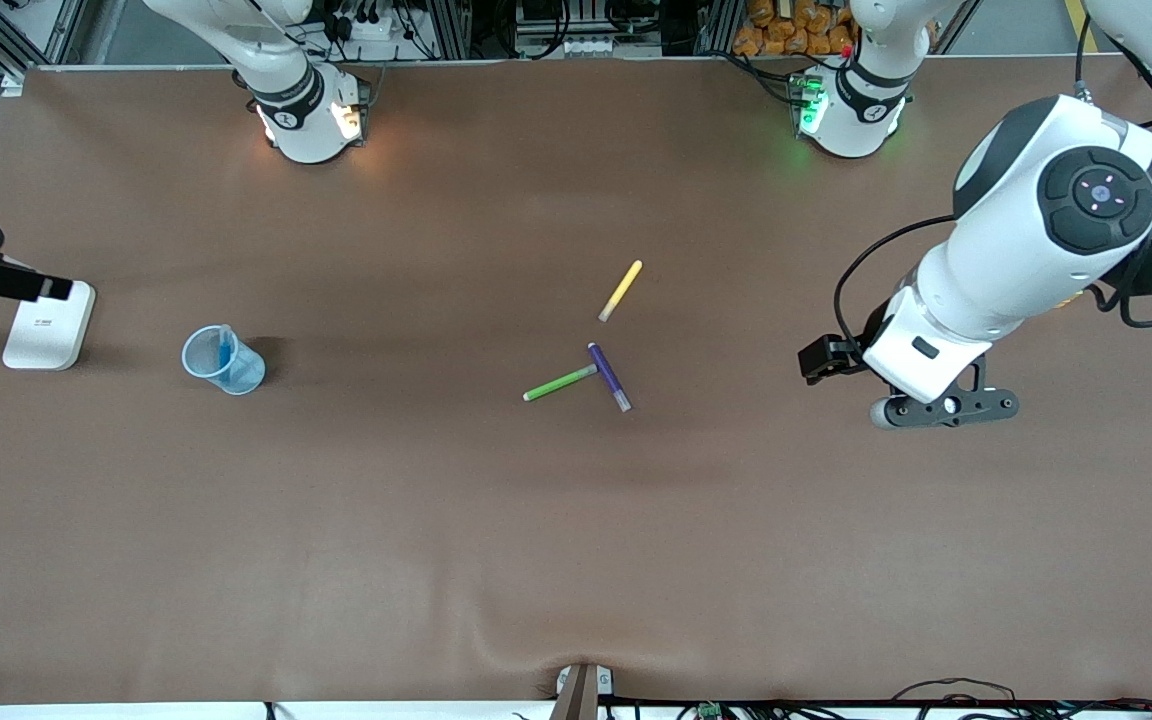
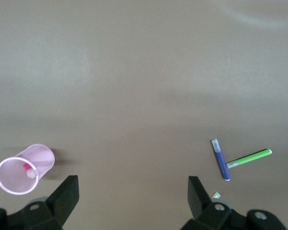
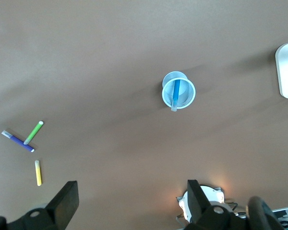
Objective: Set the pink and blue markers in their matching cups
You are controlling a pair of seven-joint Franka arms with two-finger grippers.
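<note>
Two translucent cups are standing on the brown surface (image 1: 576, 560): one light blue cup (image 1: 223, 361) and one light pink cup (image 2: 24, 168). Five markers are showing in all: one blue marker (image 1: 225, 347) in the blue cup, one pink marker (image 2: 27, 168) in the pink cup, and three lying loose, namely one yellow marker (image 1: 621, 290), one green marker (image 1: 560, 383) and one purple marker (image 1: 609, 377). One white block (image 1: 49, 325) is sitting at nine o'clock.

Both arms are raised, the left gripper (image 2: 129, 194) and the right gripper (image 3: 129, 196) each pointing down with fingers spread wide and nothing between them.
</note>
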